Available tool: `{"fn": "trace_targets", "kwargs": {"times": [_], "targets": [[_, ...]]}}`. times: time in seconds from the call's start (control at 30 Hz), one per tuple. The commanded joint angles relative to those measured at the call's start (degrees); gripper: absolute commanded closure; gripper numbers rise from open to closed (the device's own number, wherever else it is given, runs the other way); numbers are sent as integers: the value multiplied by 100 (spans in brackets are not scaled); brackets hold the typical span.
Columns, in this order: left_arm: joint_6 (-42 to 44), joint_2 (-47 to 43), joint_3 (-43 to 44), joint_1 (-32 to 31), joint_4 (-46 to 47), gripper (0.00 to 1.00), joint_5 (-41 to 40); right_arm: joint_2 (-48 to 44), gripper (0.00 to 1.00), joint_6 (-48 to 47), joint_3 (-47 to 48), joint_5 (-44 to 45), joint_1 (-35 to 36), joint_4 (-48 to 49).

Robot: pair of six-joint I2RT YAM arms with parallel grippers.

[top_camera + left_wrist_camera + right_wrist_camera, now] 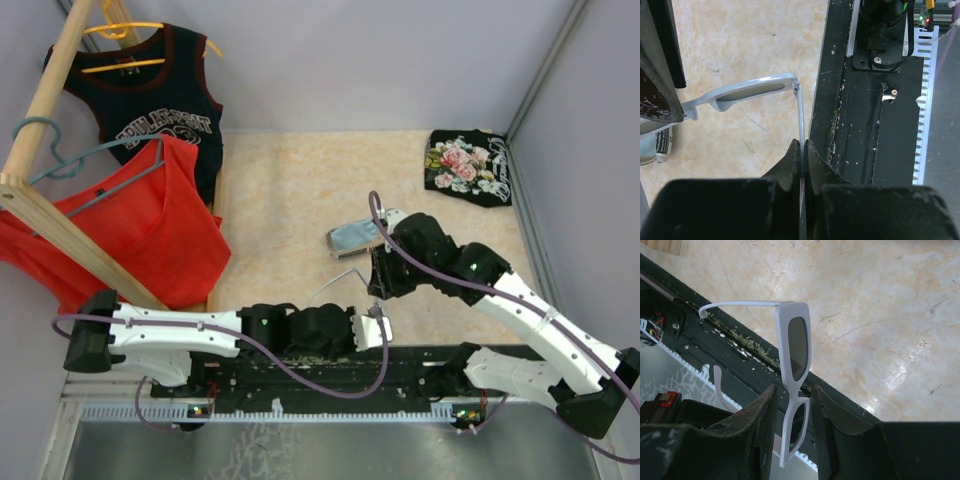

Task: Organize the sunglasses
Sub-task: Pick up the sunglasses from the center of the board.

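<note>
The white-framed sunglasses [755,90] with dark lenses hang above the table's near edge, between my two grippers. One thin arm runs down into my left gripper [803,145], which is shut on it. In the right wrist view the sunglasses [795,340] stand on end, with the bridge between the fingers of my right gripper [792,390]. That gripper is open, with a gap showing on each side of the frame. The other arm [735,304] sticks out free. From above, the sunglasses [335,283] sit between the left gripper [378,325] and the right gripper [380,285].
An oblong case with something light blue on it [355,238] lies just behind the right gripper. A wooden rack [60,230] at the left holds a red top [150,230] and a black jersey [160,110]. A black floral garment [468,166] lies at the back right. The black base rail [330,375] runs along the near edge.
</note>
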Motion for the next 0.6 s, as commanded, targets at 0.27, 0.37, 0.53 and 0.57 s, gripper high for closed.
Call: {"fn": "trace_targets", "kwargs": {"times": [0.27, 0.37, 0.53, 0.57], "targets": [[140, 122, 306, -45, -55, 100, 57, 64, 72, -125, 36, -162, 151, 12], [162, 127, 312, -49, -61, 100, 65, 94, 72, -142, 46, -104, 157, -84], [165, 128, 320, -44, -67, 100, 61, 105, 73, -176, 45, -42, 167, -207], [159, 127, 321, -47, -70, 100, 65, 105, 73, -185, 52, -38, 166, -231]]}}
